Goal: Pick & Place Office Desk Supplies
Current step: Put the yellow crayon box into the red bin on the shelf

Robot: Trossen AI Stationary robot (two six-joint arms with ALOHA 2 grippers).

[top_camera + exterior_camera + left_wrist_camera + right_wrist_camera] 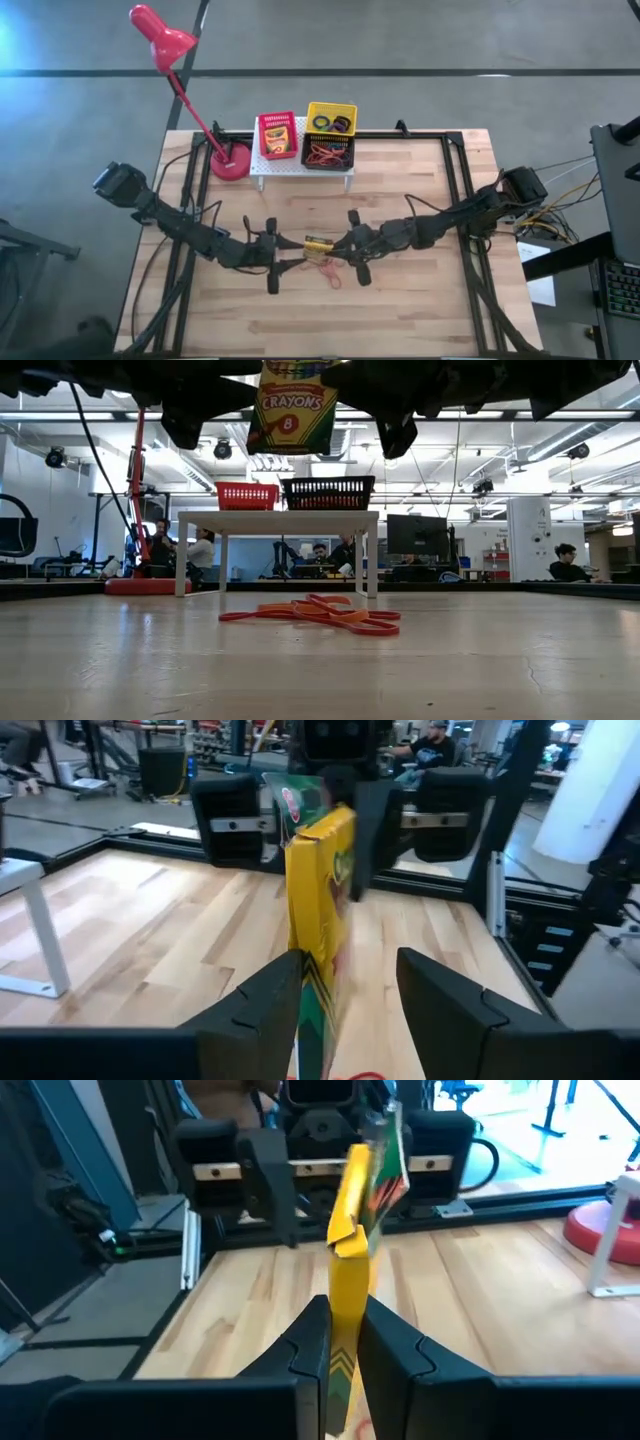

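1. Nearest the front edge of the bench, a loose tangle of orange-red rubber bands lies flat on the wood, untouched and not yet put away.
2. Just above the bands, both arms meet at the middle of the bench. A yellow-and-green crayon box hangs upright in the air between them, clear of the wood.
3. The right pincer is clamped narrowly on one end of the box. The left pincer has its jaws spread around the other end, with a gap showing on one side, so it looks like a handover partway through.
4. Farther back stands a white perforated rack carrying three small baskets.
5. The red basket already holds another crayon box. The yellow basket holds small coloured rings. The black basket holds more rubber bands.
6. Judged from this, sorting is well along; the lifted box and the loose bands remain.
7. A red desk lamp stands beside the rack.
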